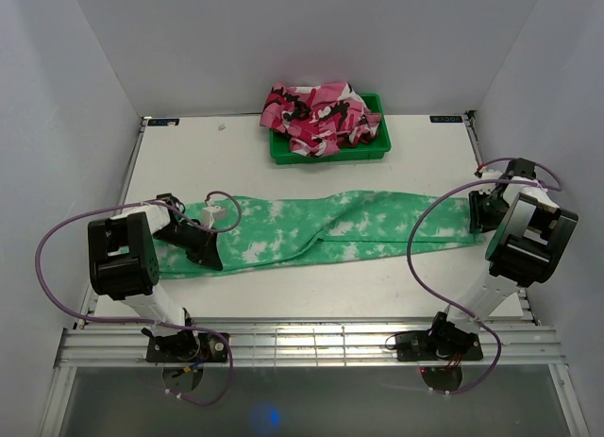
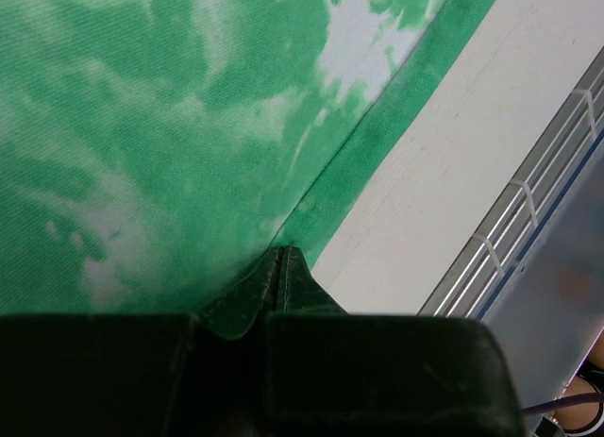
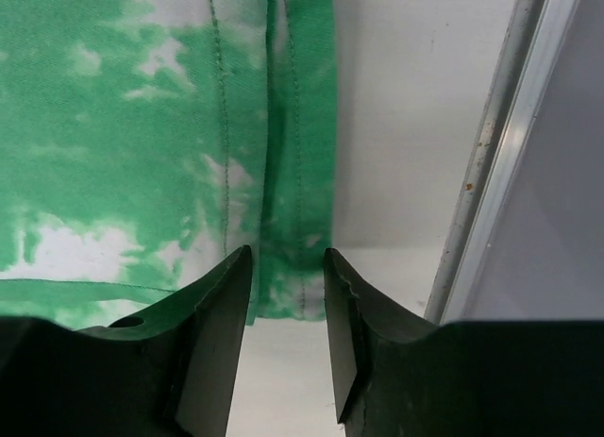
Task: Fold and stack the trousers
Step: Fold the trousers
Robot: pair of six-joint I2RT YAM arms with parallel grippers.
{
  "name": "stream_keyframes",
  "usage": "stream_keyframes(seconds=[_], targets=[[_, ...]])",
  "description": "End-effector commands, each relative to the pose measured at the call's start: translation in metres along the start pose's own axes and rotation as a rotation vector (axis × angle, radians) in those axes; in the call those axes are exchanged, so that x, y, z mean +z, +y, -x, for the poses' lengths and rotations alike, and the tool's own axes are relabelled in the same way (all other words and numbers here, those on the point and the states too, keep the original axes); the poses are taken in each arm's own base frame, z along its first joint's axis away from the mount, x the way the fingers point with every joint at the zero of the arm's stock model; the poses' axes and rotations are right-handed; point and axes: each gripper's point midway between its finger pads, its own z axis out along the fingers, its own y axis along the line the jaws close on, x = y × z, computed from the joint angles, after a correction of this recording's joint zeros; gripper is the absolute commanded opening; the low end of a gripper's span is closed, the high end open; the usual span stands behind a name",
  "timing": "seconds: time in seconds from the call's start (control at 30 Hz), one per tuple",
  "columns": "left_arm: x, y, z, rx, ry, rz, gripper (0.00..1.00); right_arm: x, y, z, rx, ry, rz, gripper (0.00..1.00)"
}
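Note:
The trousers (image 1: 330, 229), bright green with white tie-dye blotches, lie flat in a long strip across the table from left to right. My left gripper (image 1: 211, 260) rests on their left end near the front hem. In the left wrist view its jaws (image 2: 280, 254) are shut, and a ridge of the green cloth (image 2: 170, 126) runs up from the pinched tips. My right gripper (image 1: 481, 222) is at the right end. It (image 3: 288, 253) stands open, its fingers either side of the corner of the hemmed cloth (image 3: 142, 126), which lies on the table between them.
A green bin (image 1: 377, 150) at the back middle holds crumpled pink-and-white patterned cloth (image 1: 316, 116). A metal rail (image 3: 491, 173) runs along the table's right edge close to my right gripper. Slatted rails (image 2: 528, 239) border the front edge. White walls enclose the table.

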Motion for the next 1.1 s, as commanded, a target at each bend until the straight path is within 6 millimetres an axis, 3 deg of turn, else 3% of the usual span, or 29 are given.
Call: stream_keyframes(seconds=[0.0, 0.1, 0.27, 0.33, 0.43, 0.63, 0.83, 1.0, 1.07], targets=[[-0.028, 0.111, -0.035, 0.194, 0.262, 0.452, 0.08, 0.002, 0.009, 0.004, 0.012, -0.031, 0.046, 0.42], [-0.028, 0.111, -0.035, 0.191, 0.261, 0.452, 0.08, -0.003, 0.011, 0.006, 0.012, -0.047, 0.050, 0.42], [-0.027, 0.110, -0.036, 0.189, 0.264, 0.449, 0.08, -0.028, 0.007, 0.018, 0.004, -0.117, 0.007, 0.52], [-0.026, 0.111, -0.036, 0.185, 0.263, 0.448, 0.08, -0.040, 0.002, 0.027, -0.009, -0.176, -0.042, 0.53], [-0.026, 0.112, -0.035, 0.184, 0.262, 0.449, 0.08, -0.044, 0.011, 0.023, -0.014, -0.189, -0.024, 0.51], [-0.029, 0.113, -0.029, 0.185, 0.255, 0.453, 0.08, -0.019, 0.029, -0.003, 0.018, -0.089, 0.066, 0.45], [-0.029, 0.111, -0.031, 0.184, 0.256, 0.446, 0.08, 0.004, 0.028, -0.009, 0.047, -0.058, 0.075, 0.45], [-0.028, 0.111, -0.034, 0.186, 0.266, 0.449, 0.08, 0.013, 0.034, -0.021, 0.043, -0.015, 0.092, 0.43], [-0.030, 0.113, -0.032, 0.186, 0.263, 0.457, 0.08, 0.011, 0.035, -0.023, 0.036, -0.014, 0.093, 0.36]])
